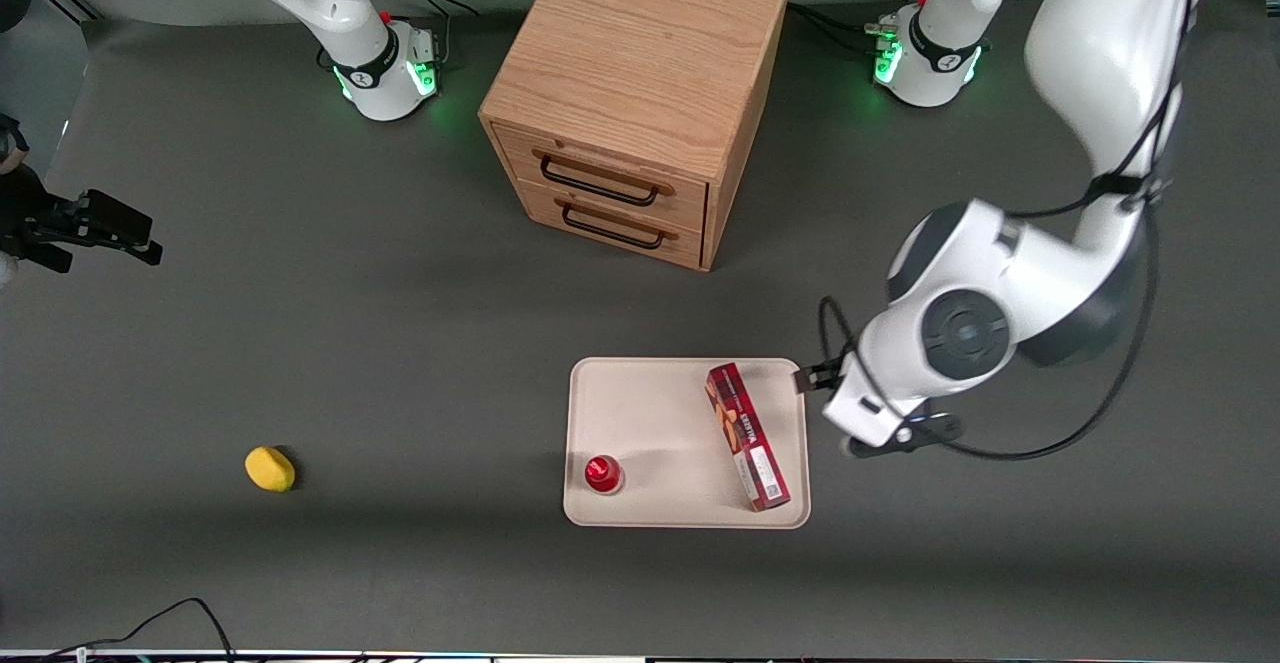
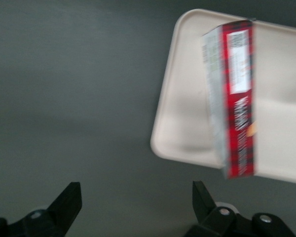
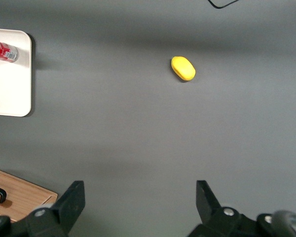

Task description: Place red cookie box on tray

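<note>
Front view only: whole tray on the grey table, nearer the camera than the cabinet, with the box lying flat in it along the edge toward the working arm's end, label end nearest the camera. Also there: small red-capped object in the tray's near corner toward the parked arm's end, and a yellow lump well apart on the table toward that end.

Left wrist view: just two rounded corners of the tray and the box with its white label, blurred, print unreadable. Gripper fingers spread wide, nothing between them, bare table beneath.

Arm bent sharply at the elbow, wrist low just beside the tray's edge; gripper mostly hidden under the wrist in the front view, only a dark tip showing at the tray's corner.

Right wrist view: tray edge, red-capped object cut off, yellow lump.
</note>
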### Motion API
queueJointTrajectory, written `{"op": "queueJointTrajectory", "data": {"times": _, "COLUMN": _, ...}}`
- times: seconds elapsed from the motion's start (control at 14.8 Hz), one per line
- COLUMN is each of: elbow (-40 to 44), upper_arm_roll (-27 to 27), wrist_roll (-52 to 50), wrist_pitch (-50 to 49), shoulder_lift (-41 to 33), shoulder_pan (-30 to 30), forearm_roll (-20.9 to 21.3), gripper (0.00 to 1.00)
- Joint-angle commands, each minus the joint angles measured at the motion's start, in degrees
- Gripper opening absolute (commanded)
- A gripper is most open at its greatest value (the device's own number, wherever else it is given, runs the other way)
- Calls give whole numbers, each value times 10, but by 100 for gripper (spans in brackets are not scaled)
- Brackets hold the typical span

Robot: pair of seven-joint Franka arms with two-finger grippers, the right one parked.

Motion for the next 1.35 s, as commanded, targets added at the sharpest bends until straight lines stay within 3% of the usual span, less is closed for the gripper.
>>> {"op": "queueJointTrajectory", "data": {"times": 0.0, "elbow": -18, "upper_arm_roll": 6, "wrist_roll": 79, "wrist_pitch": -71, "shoulder_lift": -78, "shoulder_pan": 27, "forearm_roll": -20, "gripper": 100}}
{"op": "queueJointTrajectory", "data": {"times": 0.14, "elbow": -20, "upper_arm_roll": 20, "wrist_roll": 135, "wrist_pitch": -107, "shoulder_lift": -117, "shoulder_pan": 53, "forearm_roll": -56, "gripper": 100}}
{"op": "queueJointTrajectory", "data": {"times": 0.61, "elbow": -152, "upper_arm_roll": 208, "wrist_roll": 364, "wrist_pitch": -126, "shoulder_lift": -294, "shoulder_pan": 46, "forearm_roll": -140, "gripper": 100}}
{"op": "queueJointTrajectory", "data": {"times": 0.88, "elbow": -256, "upper_arm_roll": 281, "wrist_roll": 419, "wrist_pitch": -113, "shoulder_lift": -409, "shoulder_pan": 40, "forearm_roll": -143, "gripper": 100}}
{"op": "queueJointTrajectory", "data": {"times": 1.08, "elbow": -239, "upper_arm_roll": 332, "wrist_roll": 480, "wrist_pitch": -111, "shoulder_lift": -410, "shoulder_pan": 12, "forearm_roll": -134, "gripper": 100}}
{"op": "queueJointTrajectory", "data": {"times": 1.29, "elbow": -223, "upper_arm_roll": 334, "wrist_roll": 481, "wrist_pitch": -118, "shoulder_lift": -407, "shoulder_pan": 11, "forearm_roll": -134, "gripper": 100}}
